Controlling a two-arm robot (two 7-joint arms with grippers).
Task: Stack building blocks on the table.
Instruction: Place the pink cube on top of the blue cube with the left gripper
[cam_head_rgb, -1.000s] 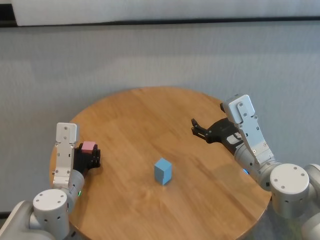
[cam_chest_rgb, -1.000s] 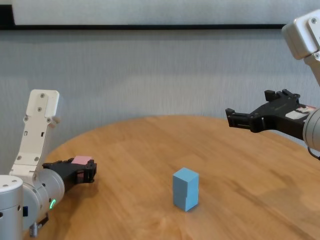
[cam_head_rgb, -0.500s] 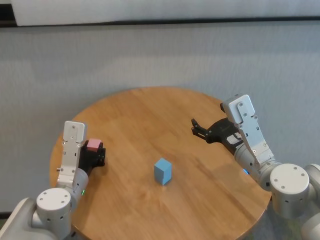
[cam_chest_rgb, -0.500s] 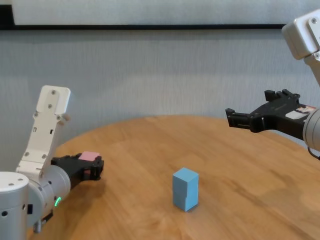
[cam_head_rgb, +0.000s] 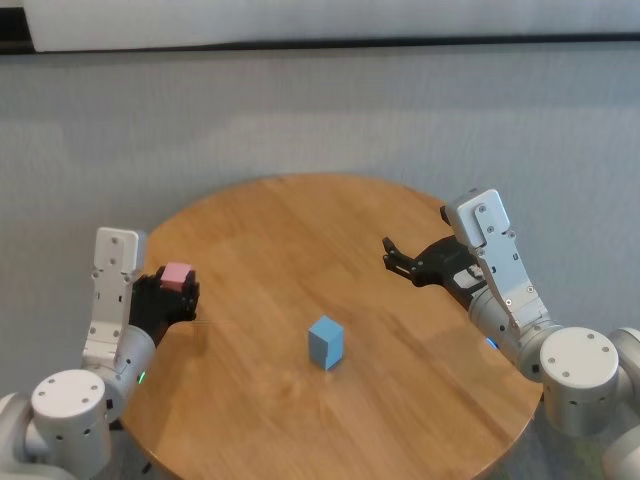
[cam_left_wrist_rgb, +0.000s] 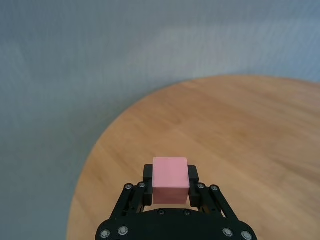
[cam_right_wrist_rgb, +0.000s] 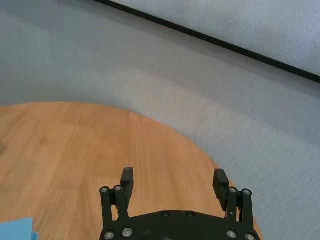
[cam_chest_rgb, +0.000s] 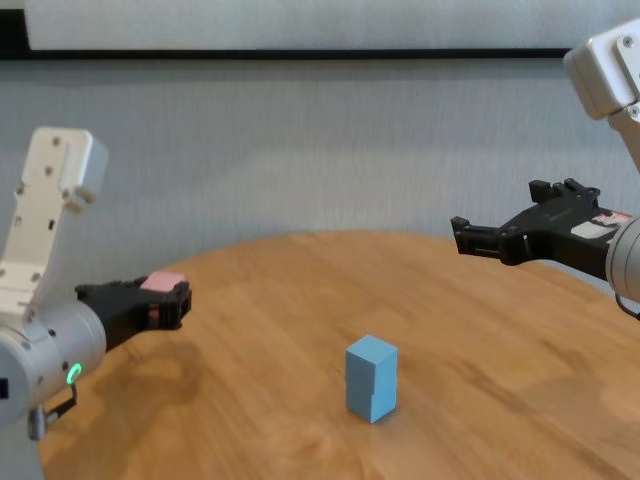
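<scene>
Your left gripper clamps the pink cube above the table; two blue cubes sit stacked mid-table, and your right gripper hovers spread wide.

Two blue blocks stand stacked upright near the middle of the surface. At nine o'clock my left hand grips the pink block, lifted clear.
</scene>
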